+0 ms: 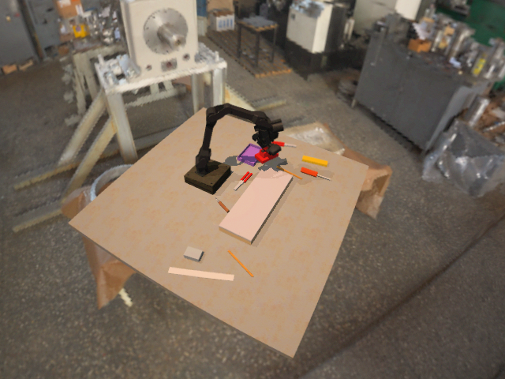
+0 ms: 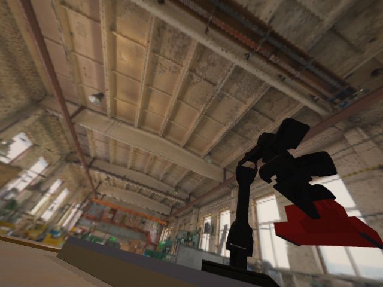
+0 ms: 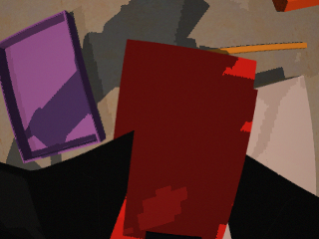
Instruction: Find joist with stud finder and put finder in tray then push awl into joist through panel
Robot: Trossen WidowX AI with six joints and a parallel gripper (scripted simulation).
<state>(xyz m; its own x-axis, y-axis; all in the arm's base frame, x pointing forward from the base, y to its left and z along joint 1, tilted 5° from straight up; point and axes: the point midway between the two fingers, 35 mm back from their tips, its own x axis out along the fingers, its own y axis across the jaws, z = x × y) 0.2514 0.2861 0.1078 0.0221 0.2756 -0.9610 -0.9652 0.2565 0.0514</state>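
A tan, square-cornered table (image 1: 142, 204) (image 2: 24, 262) (image 3: 249, 22) stands in a cluttered machine workshop with a speckled floor. Above it, the black gripper (image 1: 269, 151) (image 2: 320, 210) (image 3: 179, 145) is closed around a red stud finder (image 1: 265, 155) (image 2: 327, 228) (image 3: 184, 110), held between the purple tray (image 1: 243, 151) (image 3: 86, 75) and pale floor panel (image 1: 256, 208) (image 3: 289, 129). Its broad base faces down; its long axis runs roughly alongside the tray's long sides.
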